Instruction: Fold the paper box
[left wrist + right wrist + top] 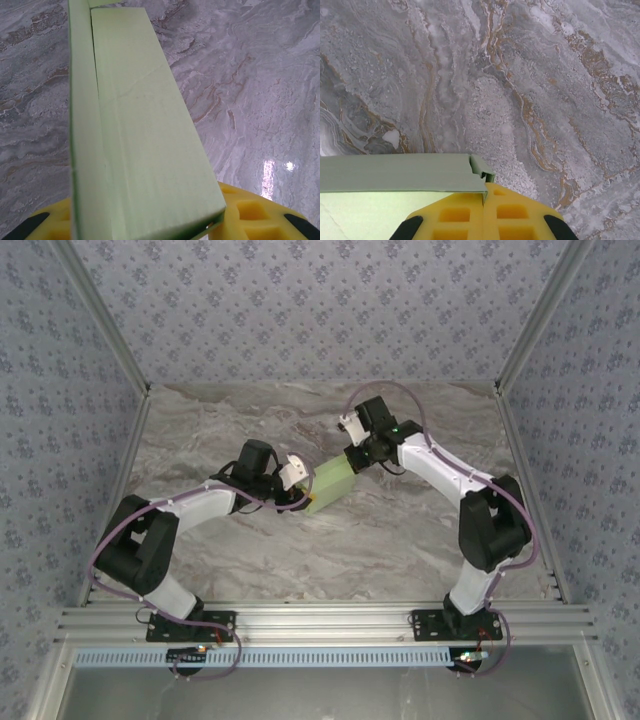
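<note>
From above, the paper box point(333, 483) is folded up into a small pale green block near the middle of the worktop point(250, 560), a little toward the far edge and lying at a slant. The left arm point(195, 508) reaches in from the near left corner, and the left jaws meet the box's near-left end. The right arm point(440, 470) bends in from the near right corner, with the right jaws at the box's far-right end. I cannot tell from here whether the box rests on the worktop or hangs just above it.

From the left wrist, the paper box point(145, 140) runs away from the camera as a long green slab, with a narrow side wall along its left and a faint crease across its top face. Its near end sits between the two yellow fingers point(250, 217). The left jaws stand partly apart and are clamped on that end. Grey marbled worktop point(250, 75) lies beyond.

From the right wrist, the yellow fingers point(465, 217) are pressed flat together, so the right jaws are fully closed. Their tips touch the corner of the paper box point(395, 172), where a small tab is folded over. I cannot tell whether a sliver of card is nipped in the seam. The worktop point(520, 75) spreads out behind.
</note>
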Action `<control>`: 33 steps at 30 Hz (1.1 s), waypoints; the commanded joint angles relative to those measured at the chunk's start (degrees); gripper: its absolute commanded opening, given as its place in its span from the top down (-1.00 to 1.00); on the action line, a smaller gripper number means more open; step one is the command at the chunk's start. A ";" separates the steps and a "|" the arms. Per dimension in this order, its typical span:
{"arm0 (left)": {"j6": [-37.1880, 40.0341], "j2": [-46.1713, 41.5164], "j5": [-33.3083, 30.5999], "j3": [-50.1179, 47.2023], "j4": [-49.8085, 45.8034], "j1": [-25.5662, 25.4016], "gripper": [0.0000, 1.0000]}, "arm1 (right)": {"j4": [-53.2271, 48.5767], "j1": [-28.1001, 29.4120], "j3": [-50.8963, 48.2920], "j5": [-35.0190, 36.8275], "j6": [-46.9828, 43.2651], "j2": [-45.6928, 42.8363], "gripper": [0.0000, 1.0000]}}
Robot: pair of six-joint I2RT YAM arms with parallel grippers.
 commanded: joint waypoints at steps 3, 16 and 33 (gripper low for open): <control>0.81 0.97 -0.95 1.40 0.95 -0.20 0.76 | 1.80 -0.03 -4.66 -0.12 0.89 0.03 0.99; 0.85 1.44 -1.21 1.32 0.77 0.14 0.75 | 5.88 -1.95 -9.96 -1.18 -1.92 -0.58 1.00; 3.34 3.37 -2.78 2.77 -2.51 1.03 0.75 | 5.38 -1.03 -13.36 2.23 5.19 -3.78 1.00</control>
